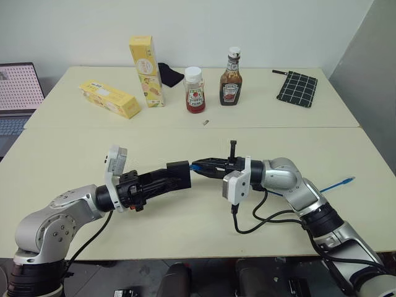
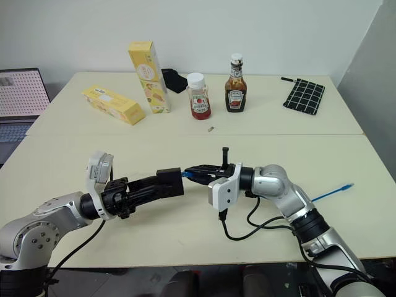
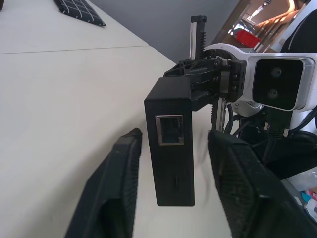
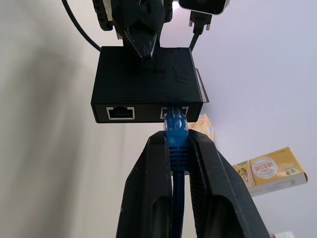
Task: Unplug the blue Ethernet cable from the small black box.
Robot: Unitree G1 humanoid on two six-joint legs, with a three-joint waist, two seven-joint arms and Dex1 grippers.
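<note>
Right now both arms meet above the cream table (image 1: 74, 154), with the small black box (image 1: 178, 169) held up between them. The left gripper (image 1: 180, 176) has its fingers (image 3: 119, 168) on either side of the box; in the left wrist view a sliver of gap shows beside each face, so I cannot tell whether it is clamped. The right gripper (image 4: 177, 148) is closed on the blue Ethernet cable (image 4: 176, 130), pinching the clear-blue plug just behind the port. The plug sits in the right-hand one of two ports on the box's edge. The cord's far end (image 1: 344, 182) lies on the table beyond the right arm.

The box looks light, rigid and smooth-sided, so it could slip or twist unless squeezed across its broad flat faces. The cord is thin and limp; pulling on it would strain it, so the stiff plug body is the place to grip. A latch tab probably needs pressing first, though none is visible.
</note>
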